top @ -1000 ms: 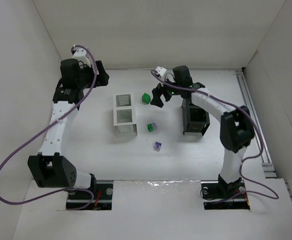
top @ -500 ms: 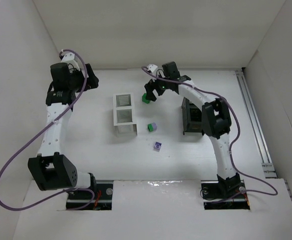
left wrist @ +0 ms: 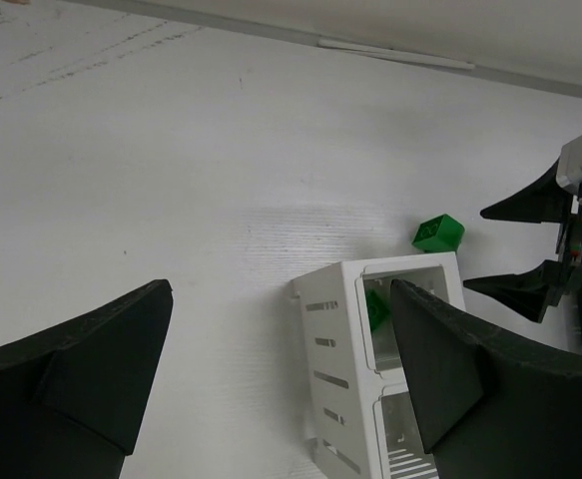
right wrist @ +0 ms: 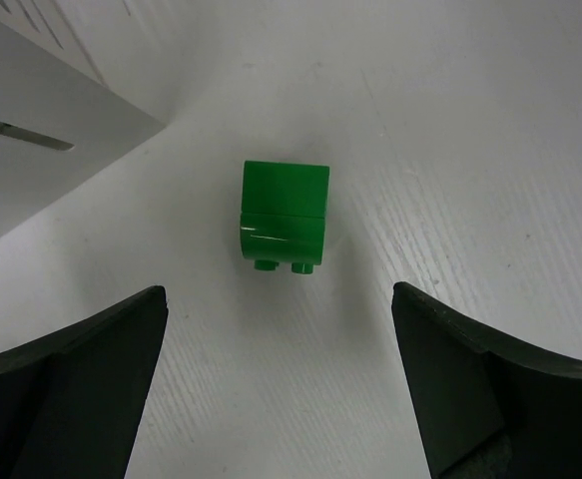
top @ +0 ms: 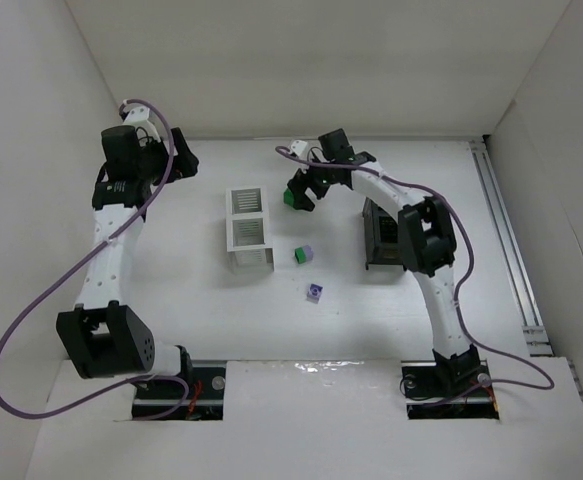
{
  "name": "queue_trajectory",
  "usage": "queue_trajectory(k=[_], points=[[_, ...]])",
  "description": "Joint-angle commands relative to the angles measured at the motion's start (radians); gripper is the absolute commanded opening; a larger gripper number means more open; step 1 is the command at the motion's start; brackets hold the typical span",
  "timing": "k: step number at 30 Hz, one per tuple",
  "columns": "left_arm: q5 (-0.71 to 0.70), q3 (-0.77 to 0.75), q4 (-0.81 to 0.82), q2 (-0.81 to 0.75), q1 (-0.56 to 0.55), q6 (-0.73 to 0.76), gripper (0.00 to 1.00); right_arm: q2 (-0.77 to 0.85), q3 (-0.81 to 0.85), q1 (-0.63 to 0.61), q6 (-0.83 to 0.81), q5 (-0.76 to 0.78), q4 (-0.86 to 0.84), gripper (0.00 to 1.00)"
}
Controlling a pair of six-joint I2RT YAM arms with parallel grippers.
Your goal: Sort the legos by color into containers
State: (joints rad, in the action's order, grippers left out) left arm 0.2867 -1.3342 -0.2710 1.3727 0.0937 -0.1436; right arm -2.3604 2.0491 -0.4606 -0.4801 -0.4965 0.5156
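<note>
A green lego [top: 290, 197] lies on the table just right of the white container [top: 233, 232]; in the right wrist view it [right wrist: 284, 215] sits just ahead of my open right gripper [right wrist: 276, 294], apart from both fingers. My right gripper [top: 302, 189] hovers right over it. A green-and-lavender lego [top: 302, 255] and a purple lego [top: 315, 292] lie further forward. The black container [top: 386, 258] stands to the right. My left gripper [left wrist: 281, 349] is open and empty, at the far left [top: 176, 160]. A green lego [left wrist: 375, 307] lies in the white container's [left wrist: 335, 339] far compartment.
White walls enclose the table on the left, back and right. A rail [top: 506, 250] runs along the right edge. The white container's corner [right wrist: 31, 130] is close to the left of my right gripper.
My right gripper has come down over the green lego. My left arm drew back to the left, then held still.
</note>
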Motion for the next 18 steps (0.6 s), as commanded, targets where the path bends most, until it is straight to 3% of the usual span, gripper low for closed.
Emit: queue_trajectory(k=[1, 12, 18], points=[[0.012, 0.007, 0.029, -0.006, 0.006, -0.013, 0.88, -0.014, 0.034, -0.021, -0.035, 0.019, 0.011, 0.98], [0.012, -0.002, 0.029, 0.012, 0.006, -0.013, 0.88, -0.063, 0.066, -0.03, -0.035, 0.032, 0.011, 0.95], [0.022, 0.007, 0.038, 0.022, 0.006, -0.022, 0.88, -0.072, 0.075, -0.03, -0.035, 0.032, 0.011, 0.89]])
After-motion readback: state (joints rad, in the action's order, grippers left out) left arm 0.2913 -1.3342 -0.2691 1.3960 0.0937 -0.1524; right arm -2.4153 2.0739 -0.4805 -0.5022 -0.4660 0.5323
